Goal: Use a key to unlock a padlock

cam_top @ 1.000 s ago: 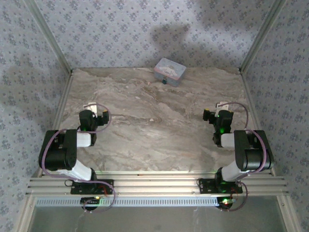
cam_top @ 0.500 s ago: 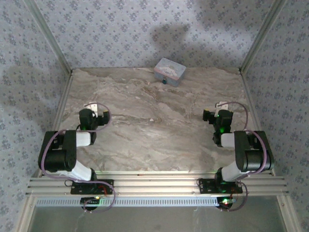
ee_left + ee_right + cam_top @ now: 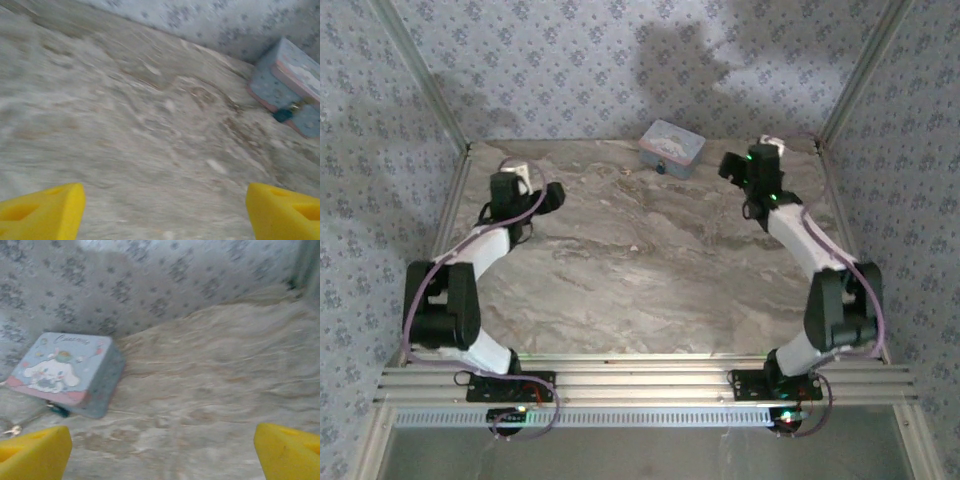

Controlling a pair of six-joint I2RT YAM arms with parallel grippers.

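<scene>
Top external view puts the padlock (image 3: 661, 169) at the front of the pale tin (image 3: 672, 147), upper centre, at the tabletop's (image 3: 640, 280) far edge. Left tool (image 3: 165, 212) and right tool (image 3: 162, 452) both gape, released and empty. The key is too small to make out. Nothing is done: fetching, inserting and turning it are all ahead.

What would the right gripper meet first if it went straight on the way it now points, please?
Likely the bare table beside the tin; the right gripper points past it, though depth is unclear.
</scene>
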